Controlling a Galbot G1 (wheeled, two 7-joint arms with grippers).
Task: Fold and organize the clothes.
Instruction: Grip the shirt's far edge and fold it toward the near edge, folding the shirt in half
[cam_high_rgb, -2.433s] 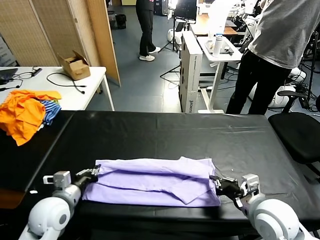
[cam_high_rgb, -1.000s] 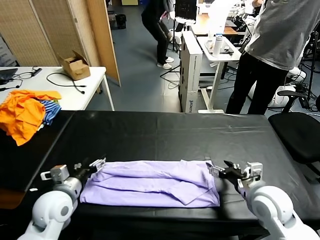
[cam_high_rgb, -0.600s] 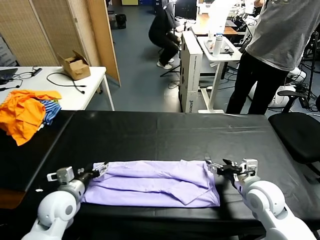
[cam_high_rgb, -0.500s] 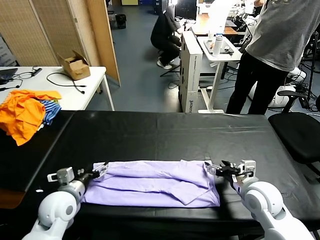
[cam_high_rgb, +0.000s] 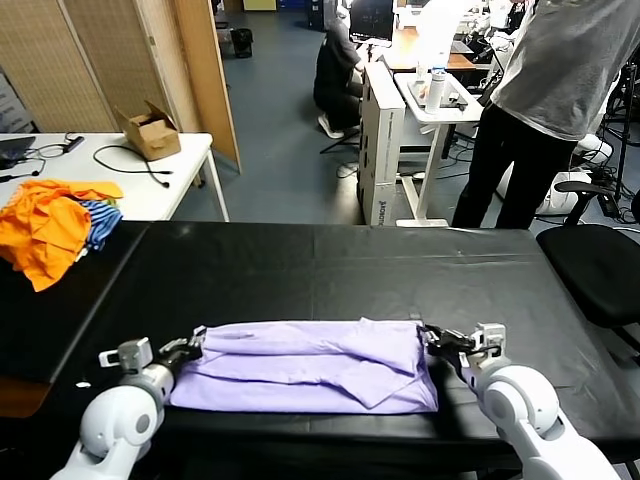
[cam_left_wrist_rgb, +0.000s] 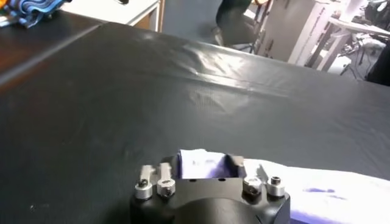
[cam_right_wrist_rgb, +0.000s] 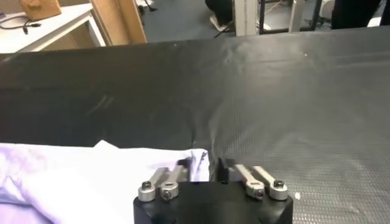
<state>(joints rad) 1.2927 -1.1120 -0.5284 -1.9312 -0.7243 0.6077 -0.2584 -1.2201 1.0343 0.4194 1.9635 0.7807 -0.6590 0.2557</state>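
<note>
Pale lavender cotton, the folded T-shirt (cam_high_rgb: 310, 365) lies as a long band across the near part of the black table (cam_high_rgb: 330, 265) in the head view. The left gripper (cam_high_rgb: 193, 346) pinches the shirt's left end, and the right gripper (cam_high_rgb: 428, 338) pinches its right end, both low at the tabletop. An orange and blue-striped heap of garments (cam_high_rgb: 50, 225) sits well apart at the table's far left corner, beside a white side table (cam_high_rgb: 150, 185) carrying a cardboard box (cam_high_rgb: 150, 130).

In the left wrist view, the left gripper (cam_left_wrist_rgb: 207, 167) has its fingers drawn in on a small flap of the T-shirt (cam_left_wrist_rgb: 304, 192), with black tabletop (cam_left_wrist_rgb: 183, 85) beyond.

In the right wrist view, the right gripper (cam_right_wrist_rgb: 210, 167) has its fingers nearly together, nipping the shirt's corner (cam_right_wrist_rgb: 196, 159); the rest of the T-shirt (cam_right_wrist_rgb: 73, 176) spreads away over the table (cam_right_wrist_rgb: 244, 79).
</note>
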